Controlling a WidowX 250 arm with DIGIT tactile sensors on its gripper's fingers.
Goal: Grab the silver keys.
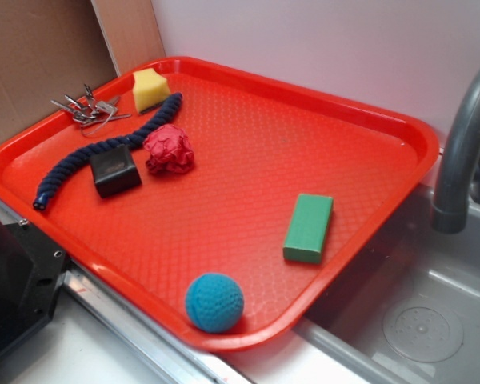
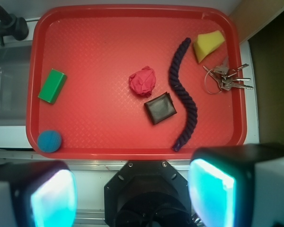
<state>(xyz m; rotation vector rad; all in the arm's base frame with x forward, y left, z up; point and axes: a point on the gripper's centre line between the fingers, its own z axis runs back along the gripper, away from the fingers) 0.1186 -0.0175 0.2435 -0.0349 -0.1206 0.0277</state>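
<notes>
The silver keys (image 1: 88, 110) lie fanned out on wire rings at the far left corner of the red tray (image 1: 416, 136), beside a yellow sponge (image 1: 150, 89). In the wrist view the silver keys (image 2: 226, 78) sit at the tray's right edge, just below the sponge (image 2: 208, 45). My gripper (image 2: 132, 198) hangs high above the near side of the tray (image 2: 132, 9), well back from the keys. It is open, its two fingers (image 2: 210, 191) set wide apart with nothing between them. The exterior view does not show the gripper.
A dark blue rope (image 2: 183, 94) curves just left of the keys in the wrist view. Next to it are a black box (image 2: 160, 108) and a red crumpled ball (image 2: 143, 81). A green block (image 2: 52, 85) and blue ball (image 2: 49, 141) lie far left in the wrist view. A sink (image 1: 416, 320) with faucet (image 1: 464, 144) adjoins the tray.
</notes>
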